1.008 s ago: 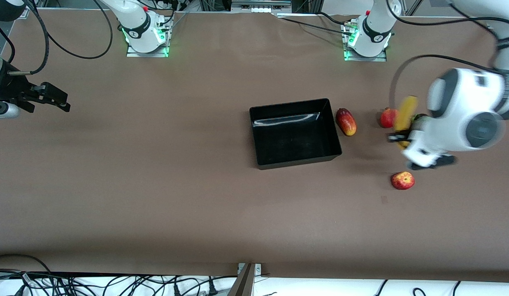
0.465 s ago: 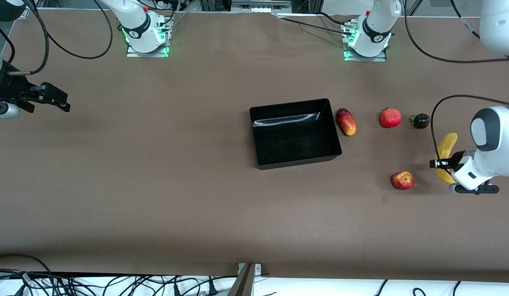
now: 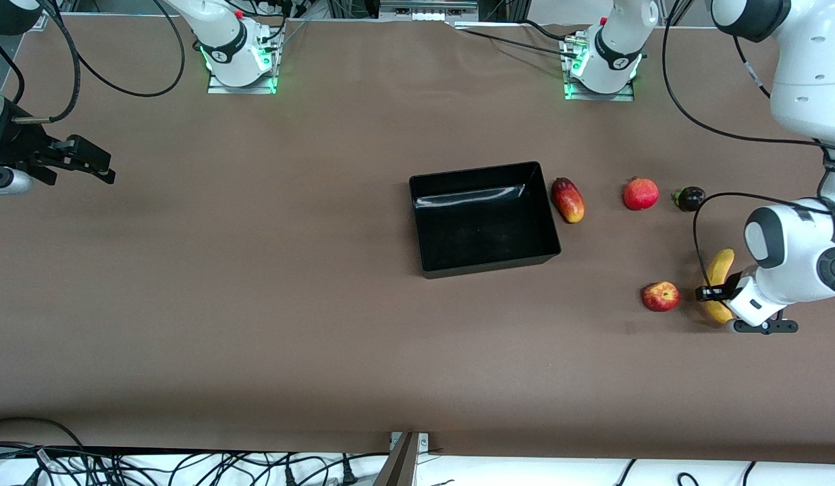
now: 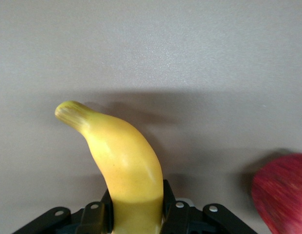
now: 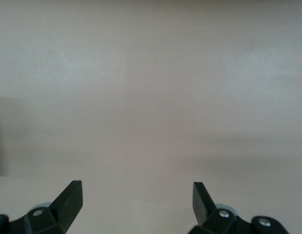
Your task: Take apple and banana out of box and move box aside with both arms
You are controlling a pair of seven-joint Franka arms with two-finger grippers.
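You will find no text, label, brand, number or sign that can be read anywhere in these views; the small dark marks on the collars of the two arm bases [image 3: 223, 55] [image 3: 618, 62] are too small for you to make out as letters or figures.

Table [image 3: 255, 304] (brown): box [image 3: 483, 217], apple [image 3: 661, 296]
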